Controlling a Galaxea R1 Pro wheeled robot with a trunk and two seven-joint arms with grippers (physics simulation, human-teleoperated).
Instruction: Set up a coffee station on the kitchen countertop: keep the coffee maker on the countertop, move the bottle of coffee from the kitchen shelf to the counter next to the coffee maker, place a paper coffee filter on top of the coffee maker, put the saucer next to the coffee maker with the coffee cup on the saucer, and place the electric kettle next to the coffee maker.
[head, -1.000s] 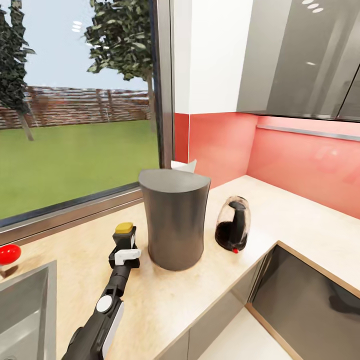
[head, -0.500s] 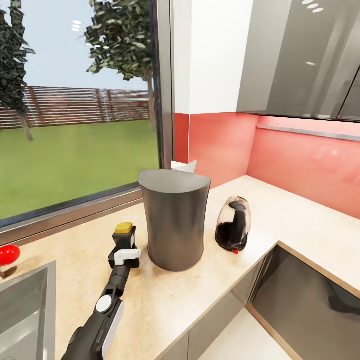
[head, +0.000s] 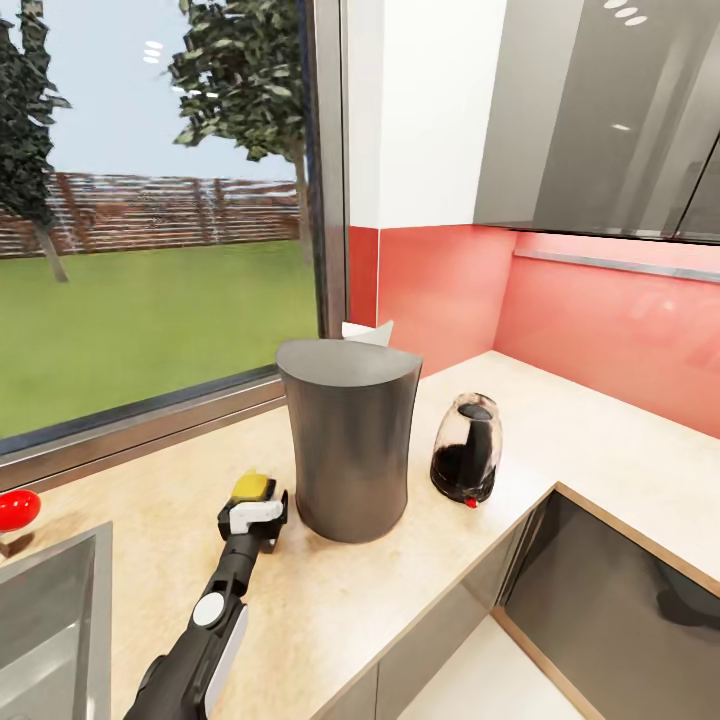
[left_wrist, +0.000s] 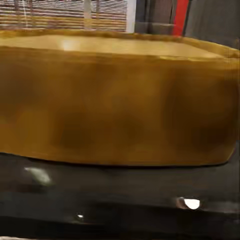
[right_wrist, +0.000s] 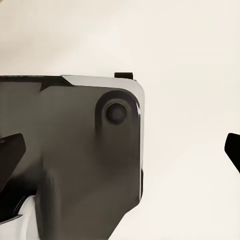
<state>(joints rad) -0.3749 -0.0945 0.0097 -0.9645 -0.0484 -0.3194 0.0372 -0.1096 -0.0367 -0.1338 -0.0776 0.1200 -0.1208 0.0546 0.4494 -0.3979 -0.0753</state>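
The dark grey coffee maker stands on the beige countertop. The clear-domed electric kettle sits just to its right. A white paper coffee filter peeks out behind the coffee maker's top. To the coffee maker's left, my left gripper is shut on the bottle of coffee; its yellow-tan cap shows above the fingers, and its dark body is hidden behind the gripper. In the left wrist view the cap sits very close to the lens. In the right wrist view my right gripper is open, its fingertips far apart over a dark part of the robot.
A steel sink is set into the counter at the lower left, with a red round object beside it. A large window runs behind the counter. Grey wall cabinets hang at the upper right. A dark glossy panel lies at the lower right.
My left gripper has lowered the bottle toward the counter and slightly closer to the coffee maker. The coffee maker, kettle and filter have stayed put.
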